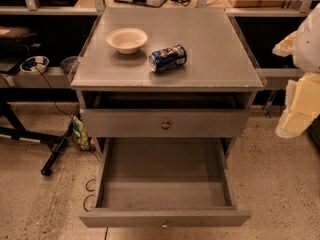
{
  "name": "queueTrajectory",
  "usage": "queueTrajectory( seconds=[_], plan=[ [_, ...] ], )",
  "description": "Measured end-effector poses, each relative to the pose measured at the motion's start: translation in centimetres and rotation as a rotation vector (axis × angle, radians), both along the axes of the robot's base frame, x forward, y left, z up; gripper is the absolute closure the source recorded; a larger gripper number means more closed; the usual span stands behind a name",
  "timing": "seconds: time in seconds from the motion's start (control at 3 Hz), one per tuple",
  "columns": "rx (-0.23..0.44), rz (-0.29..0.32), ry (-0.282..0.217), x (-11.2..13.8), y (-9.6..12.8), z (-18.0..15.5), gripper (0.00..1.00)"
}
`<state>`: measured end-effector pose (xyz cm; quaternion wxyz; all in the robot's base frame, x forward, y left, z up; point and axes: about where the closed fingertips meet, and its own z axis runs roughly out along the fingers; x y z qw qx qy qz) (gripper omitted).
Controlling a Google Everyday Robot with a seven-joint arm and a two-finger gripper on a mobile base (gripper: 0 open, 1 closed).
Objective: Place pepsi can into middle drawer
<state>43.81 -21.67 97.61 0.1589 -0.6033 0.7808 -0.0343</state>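
Observation:
The pepsi can (167,58) lies on its side on the grey cabinet top (210,44), right of centre and just right of a cream-white bowl (127,39). The middle drawer (162,174) is pulled far out below; its tray shows nothing inside, and its front with a small knob (164,224) is nearest me. My gripper (299,104) hangs at the right edge of the view, beside the cabinet's right side, well apart from the can and holding nothing that I can see.
The upper drawer front (165,125) with its knob sits slightly out, above the open drawer. A shelf on the left holds a small dish (34,64). A black stand leg (56,151) and cables lie on the floor to the left.

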Motion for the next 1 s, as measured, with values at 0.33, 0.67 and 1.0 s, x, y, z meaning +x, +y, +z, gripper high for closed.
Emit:
queueTrajectory(
  seconds=[0.33,0.67,1.0],
  plan=[
    [0.002,0.003,-0.005,0.0,0.1,0.1,0.00],
    [-0.006,0.085,-0.022,0.6,0.8,1.0,0.00],
    [0.053,0.212,-0.031,1.4,0.9,2.1,0.00]
  ],
)
